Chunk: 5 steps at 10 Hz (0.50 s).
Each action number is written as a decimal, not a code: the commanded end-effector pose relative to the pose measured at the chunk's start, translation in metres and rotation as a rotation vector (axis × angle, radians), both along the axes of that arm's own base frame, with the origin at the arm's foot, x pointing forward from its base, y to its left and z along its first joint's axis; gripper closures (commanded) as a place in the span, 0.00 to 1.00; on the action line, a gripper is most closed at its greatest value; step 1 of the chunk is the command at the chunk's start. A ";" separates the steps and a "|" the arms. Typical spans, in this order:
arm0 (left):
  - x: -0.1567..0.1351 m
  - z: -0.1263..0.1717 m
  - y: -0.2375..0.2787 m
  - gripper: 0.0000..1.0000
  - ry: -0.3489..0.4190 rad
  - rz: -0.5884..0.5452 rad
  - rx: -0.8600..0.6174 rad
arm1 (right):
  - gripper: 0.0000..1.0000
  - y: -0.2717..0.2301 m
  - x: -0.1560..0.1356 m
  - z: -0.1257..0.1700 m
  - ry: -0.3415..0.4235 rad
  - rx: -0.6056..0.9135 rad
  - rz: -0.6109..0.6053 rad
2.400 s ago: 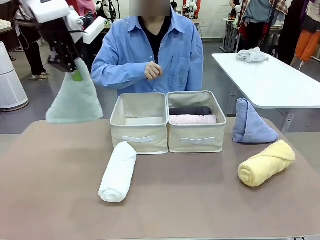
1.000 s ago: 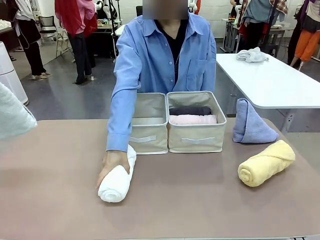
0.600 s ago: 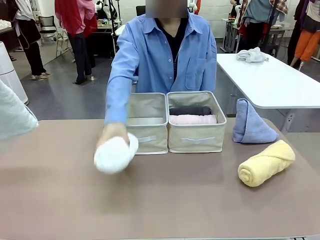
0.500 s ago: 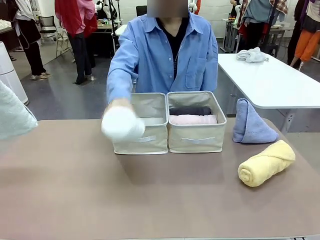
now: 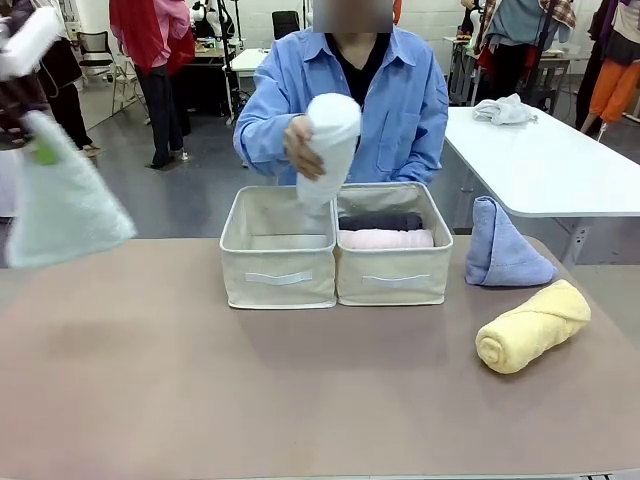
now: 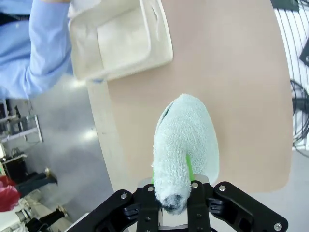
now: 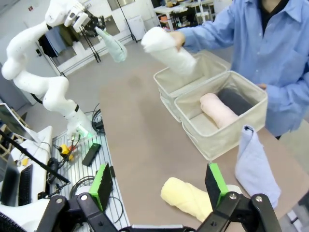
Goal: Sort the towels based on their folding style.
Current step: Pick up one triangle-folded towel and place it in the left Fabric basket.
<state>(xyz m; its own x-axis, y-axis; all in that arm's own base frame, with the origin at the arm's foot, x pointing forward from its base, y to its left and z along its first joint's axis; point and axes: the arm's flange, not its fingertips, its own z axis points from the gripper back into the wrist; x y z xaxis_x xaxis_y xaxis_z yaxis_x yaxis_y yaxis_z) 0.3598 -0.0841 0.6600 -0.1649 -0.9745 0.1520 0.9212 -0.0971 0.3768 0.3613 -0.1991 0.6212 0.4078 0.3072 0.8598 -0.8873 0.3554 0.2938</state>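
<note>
**Left gripper** [image 6: 172, 191], clenched on the pointed tip of the mint-green cone towel [image 6: 186, 140], holds it in the air at the left side of the table [image 5: 300, 400]; the right gripper [image 7: 158, 185] stands with fingers spread wide, grasping nothing. **The person's hand** [image 5: 300, 148] holds the white rolled towel [image 5: 330, 140] nearly on end above the meeting walls of the left box [image 5: 278, 283] and the right box [image 5: 393, 285], the latter containing the dark grey roll [image 5: 380, 221] and pink roll [image 5: 385, 239]. The blue cone [image 5: 500, 250] and yellow roll [image 5: 532, 327] rest on the table to the right of the boxes.
</note>
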 end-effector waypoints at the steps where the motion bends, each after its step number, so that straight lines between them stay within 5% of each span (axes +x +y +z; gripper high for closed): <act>1: 0.040 0.017 -0.053 0.82 0.050 -0.014 0.002 | 0.00 0.000 -0.001 0.000 0.003 -0.002 0.007; 5: 0.079 0.005 -0.101 0.82 0.143 -0.014 0.026 | 0.00 0.000 -0.001 0.000 0.003 -0.002 0.007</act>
<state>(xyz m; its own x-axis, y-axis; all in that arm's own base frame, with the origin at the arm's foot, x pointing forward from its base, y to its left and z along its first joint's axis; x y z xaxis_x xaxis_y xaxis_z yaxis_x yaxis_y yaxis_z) 0.4401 -0.1911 0.6507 -0.1934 -0.9713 0.1381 0.9528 -0.1523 0.2628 0.3613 -0.1990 0.6214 0.4076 0.3075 0.8598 -0.8875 0.3551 0.2937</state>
